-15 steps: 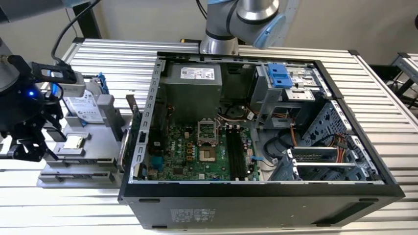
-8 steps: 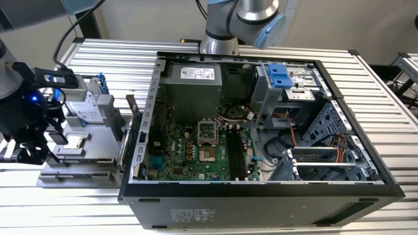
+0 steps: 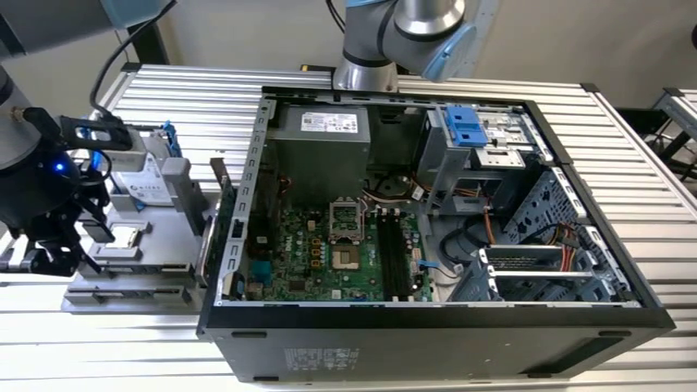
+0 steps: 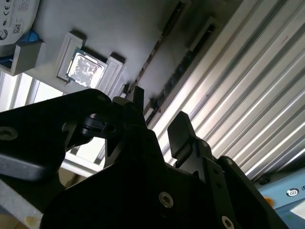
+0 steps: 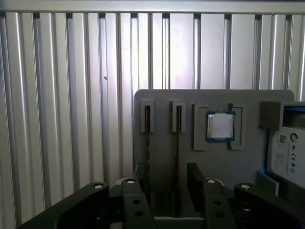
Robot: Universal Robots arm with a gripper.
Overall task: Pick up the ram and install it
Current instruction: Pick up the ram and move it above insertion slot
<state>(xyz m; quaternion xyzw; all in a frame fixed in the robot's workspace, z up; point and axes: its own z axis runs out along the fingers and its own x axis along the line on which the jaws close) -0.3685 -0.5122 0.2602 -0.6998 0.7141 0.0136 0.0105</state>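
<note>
Black fingers of the pincer (image 5: 167, 174) stand well apart, holding nothing, either side of the ram (image 5: 177, 148) — a thin stick set on edge in a slot of the grey holder (image 5: 162, 98), just beside a second stick (image 5: 147, 125). Holder and open computer case (image 3: 436, 322) rest on the ribbed metal table (image 5: 57, 95).

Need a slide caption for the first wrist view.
Open black gripper lined up over a thin greenish ram stick standing on edge in a grey holder plate, square silver processor chip alongside.
</note>
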